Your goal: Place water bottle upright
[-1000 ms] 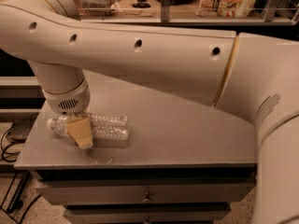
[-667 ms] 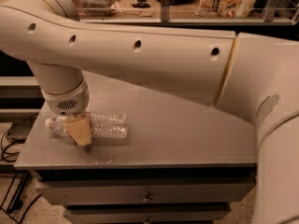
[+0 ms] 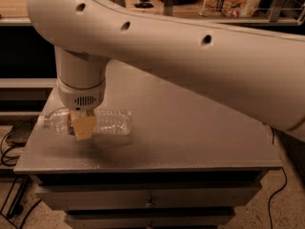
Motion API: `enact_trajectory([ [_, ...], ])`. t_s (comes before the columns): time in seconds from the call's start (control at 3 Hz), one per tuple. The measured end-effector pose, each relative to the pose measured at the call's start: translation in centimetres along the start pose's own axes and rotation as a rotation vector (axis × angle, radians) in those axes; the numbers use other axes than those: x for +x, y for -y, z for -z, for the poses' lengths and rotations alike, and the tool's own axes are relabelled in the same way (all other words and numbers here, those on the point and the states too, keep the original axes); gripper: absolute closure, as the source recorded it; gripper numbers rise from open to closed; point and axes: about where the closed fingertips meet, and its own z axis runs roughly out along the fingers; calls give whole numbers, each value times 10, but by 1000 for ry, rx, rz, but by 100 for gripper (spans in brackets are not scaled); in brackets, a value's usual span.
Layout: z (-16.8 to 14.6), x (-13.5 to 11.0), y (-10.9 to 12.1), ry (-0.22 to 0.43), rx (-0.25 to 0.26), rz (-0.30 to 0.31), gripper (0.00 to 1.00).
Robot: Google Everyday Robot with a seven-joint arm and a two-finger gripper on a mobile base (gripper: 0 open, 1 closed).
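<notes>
Moved: gripper point(image 3: 82, 124) closing on bottle point(image 3: 112, 122) and rising slightly.
Fingers point(image 3: 84, 129): clamping bottle at label point(image 3: 71, 123).
Bottle: held sideways, cap point(image 3: 42, 122) pointing left, just above surface point(image 3: 190, 140) left side.

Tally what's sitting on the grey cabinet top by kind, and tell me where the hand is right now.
Water bottle: 1, held on its side just off the top, cap pointing left
Hand: 1, down at the bottle near its label end, at the left of the cabinet top
Total: 2
</notes>
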Motion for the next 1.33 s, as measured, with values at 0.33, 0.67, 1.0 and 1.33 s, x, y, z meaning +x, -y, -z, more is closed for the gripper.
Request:
enact_trajectory([
  [0.33, 22, 2, 9, 198, 106, 16, 100],
  [0.67, 42, 9, 27, 398, 221, 3, 100],
  [1.0, 63, 25, 48, 577, 296, -27, 100],
  [1.33, 86, 48, 72, 722, 358, -60, 100],
])
